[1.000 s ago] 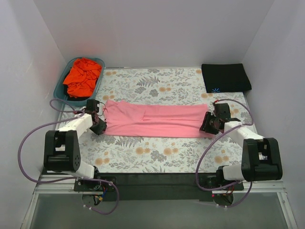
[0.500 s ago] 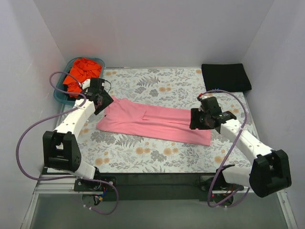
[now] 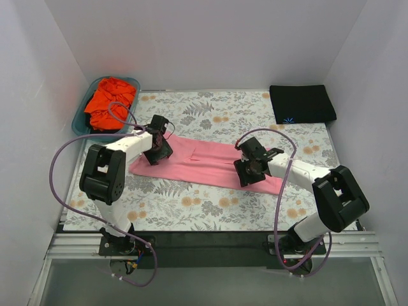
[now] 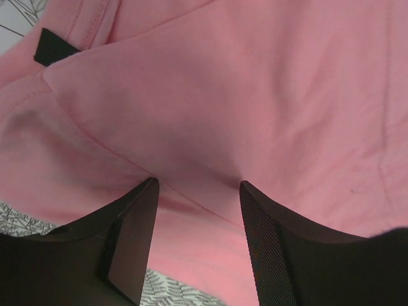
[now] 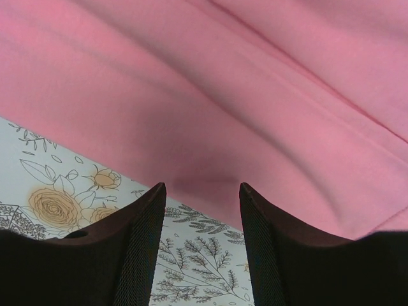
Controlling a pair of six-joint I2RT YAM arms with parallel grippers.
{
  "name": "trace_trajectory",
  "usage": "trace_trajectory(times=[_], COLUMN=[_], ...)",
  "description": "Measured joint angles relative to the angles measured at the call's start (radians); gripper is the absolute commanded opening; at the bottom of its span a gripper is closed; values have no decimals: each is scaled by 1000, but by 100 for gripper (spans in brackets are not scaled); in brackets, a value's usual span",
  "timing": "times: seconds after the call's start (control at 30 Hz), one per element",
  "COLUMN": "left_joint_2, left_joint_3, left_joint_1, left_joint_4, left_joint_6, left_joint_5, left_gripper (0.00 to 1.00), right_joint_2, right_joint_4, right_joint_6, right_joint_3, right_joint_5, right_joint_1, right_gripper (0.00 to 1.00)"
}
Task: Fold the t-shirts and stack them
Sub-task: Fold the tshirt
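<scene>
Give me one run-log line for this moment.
pink t-shirt: flat strip; left end effector: open above it; right end effector: open above its near edge; black t-shirt: folded

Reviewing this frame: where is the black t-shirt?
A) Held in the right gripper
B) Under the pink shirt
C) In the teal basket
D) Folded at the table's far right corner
D: the black t-shirt lies folded flat at the far right corner of the table, with no gripper touching it.
</scene>
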Motion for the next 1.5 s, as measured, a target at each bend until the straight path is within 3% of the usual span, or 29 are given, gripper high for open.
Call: trace_trajectory(times=[0.27,0.53,0.67,0.87,1.07,1.3,1.5], left_joint_2=[121,329,442,569,539,381,271], left_joint_3=[90,374,539,730,695,624,566], left_joint_1=[0,-2,-3,-5,-11,-42,-64], left_joint_4=[-10,-44,-41,31,91,116,159], left_joint_6=[11,113,200,319,326,301,282], left_joint_5=[-10,-70,-86,-73,-18,-3,-11], left_gripper=[53,63,65,75,79,79,79], right_joint_2=[40,142,254,286,134,13,18], right_joint_4=[31,-5,-39,-85,-129,-120,-69], right_joint_6=[16,68,60,31,2,-26,-42], right_joint_3=[-21,93,220,312,288,180,149], right_joint_5=[0,-200,-272,-245,-90,-4,-6], right_joint_1=[92,423,513,519,483,312,299], right_gripper=[57,59,59,64,65,44,38])
